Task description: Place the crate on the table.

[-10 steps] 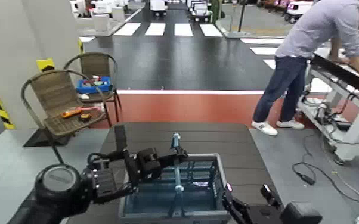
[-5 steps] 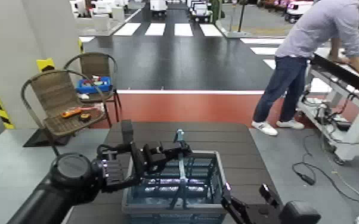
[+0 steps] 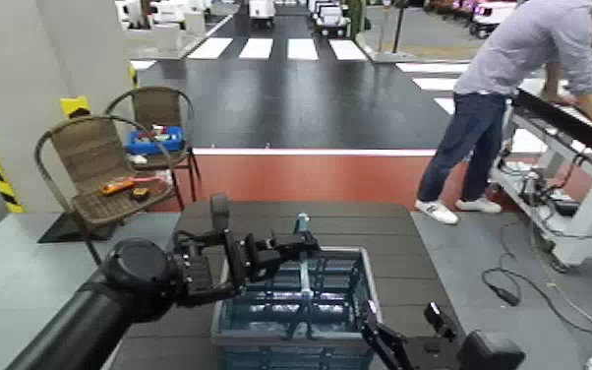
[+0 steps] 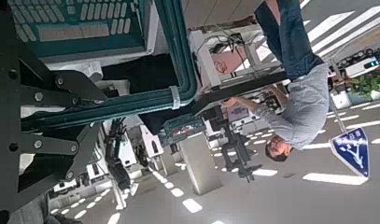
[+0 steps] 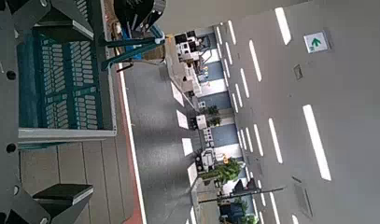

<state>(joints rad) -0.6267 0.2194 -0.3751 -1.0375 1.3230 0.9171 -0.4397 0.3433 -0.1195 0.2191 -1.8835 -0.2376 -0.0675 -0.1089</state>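
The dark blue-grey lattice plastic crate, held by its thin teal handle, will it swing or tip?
The dark blue-grey lattice plastic crate looks rigid and, seemingly empty, probably light. Gripped by the left gripper on its thin teal handle, it may rock sideways.

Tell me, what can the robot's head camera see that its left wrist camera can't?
Only the head view shows the whole crate sitting over the dark table, two chairs, and the right hand by the crate's near right corner. Only the left wrist view shows, from close up, the left hand's fingers closed around the teal handle. Both show the left hand, the crate and a person leaning over a workbench.
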